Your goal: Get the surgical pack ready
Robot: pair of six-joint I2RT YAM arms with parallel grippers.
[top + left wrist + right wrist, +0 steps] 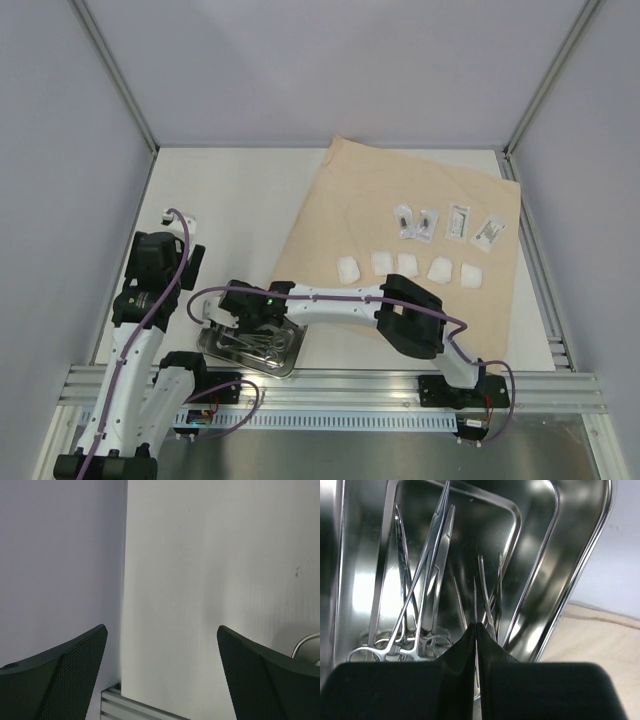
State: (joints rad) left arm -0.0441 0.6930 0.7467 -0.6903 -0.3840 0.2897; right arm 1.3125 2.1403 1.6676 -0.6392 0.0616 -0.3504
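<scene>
Right wrist view: the right claw [476, 626] is clenched, its tips low inside the steel tray [580, 570]. The tweezers [487, 590] run straight ahead from those tips with the clamps [415, 600] lying at a slant beside them; whether the tweezers are pinched cannot be told. The tray sits at the near-left of the counter [230, 200], just off the wrap sheet [330, 190], whose gauze pads [409, 263] and packets [448, 222] lie well apart toward the right. The left claw [161, 628] hangs released over bare counter near the side wall, apart from the tray.

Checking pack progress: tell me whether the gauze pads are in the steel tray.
No, five gauze pads lie on the tan wrap sheet, outside the steel tray.
</scene>
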